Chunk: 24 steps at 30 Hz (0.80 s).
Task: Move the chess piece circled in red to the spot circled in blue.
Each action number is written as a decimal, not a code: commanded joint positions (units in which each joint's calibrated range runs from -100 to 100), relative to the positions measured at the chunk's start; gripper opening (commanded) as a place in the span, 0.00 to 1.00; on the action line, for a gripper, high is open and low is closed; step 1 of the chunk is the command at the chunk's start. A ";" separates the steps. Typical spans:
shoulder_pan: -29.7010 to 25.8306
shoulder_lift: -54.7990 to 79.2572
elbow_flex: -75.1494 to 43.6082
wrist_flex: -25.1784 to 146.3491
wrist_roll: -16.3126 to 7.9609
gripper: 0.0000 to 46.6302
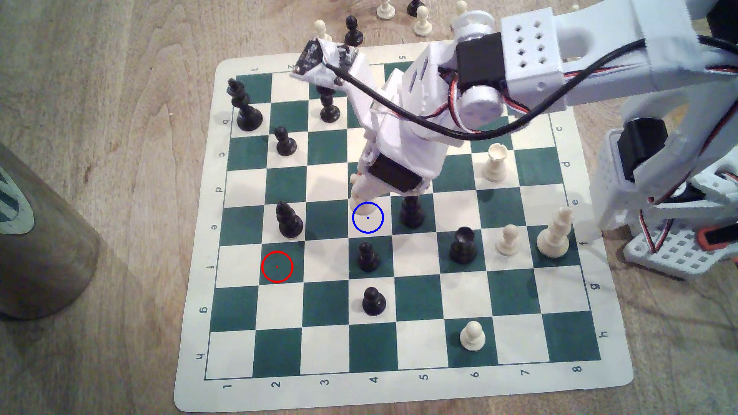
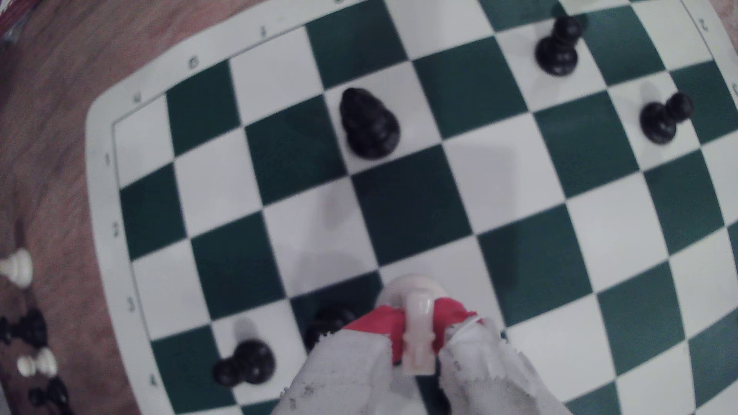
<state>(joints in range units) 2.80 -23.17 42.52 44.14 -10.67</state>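
My gripper (image 1: 360, 196) hangs over the middle of the chessboard (image 1: 403, 383), shut on the cream chess piece (image 1: 356, 198). In the wrist view the red-padded fingertips (image 2: 381, 325) clamp the piece (image 2: 417, 335) by its upper part, and its round base (image 2: 411, 285) points down at a cream square. The piece's lower end sits at the far edge of the blue-ringed spot (image 1: 368, 218); I cannot tell whether it touches the board. The red ring (image 1: 277, 266) marks a green square with nothing on it, towards the exterior view's left.
Black pieces stand close to the blue spot: one on the exterior view's right (image 1: 411, 211), a pawn just in front (image 1: 368, 257), and a bishop on the exterior view's left (image 1: 289, 221). A cream rook (image 1: 495, 161) is farther right. Off-board pieces (image 1: 421, 20) lie beyond the board; a brown cylinder (image 1: 40, 247) stands far left.
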 commanded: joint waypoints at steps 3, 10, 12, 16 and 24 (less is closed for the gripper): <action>1.93 3.39 0.09 -3.93 0.59 0.01; 2.09 9.33 -0.73 -6.55 0.34 0.01; 1.93 9.67 -0.82 -6.72 0.29 0.01; 1.70 9.84 -1.45 -6.96 0.10 0.01; 1.07 10.77 -2.09 -6.88 -0.10 0.01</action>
<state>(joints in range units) 4.57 -12.27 43.43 38.01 -10.53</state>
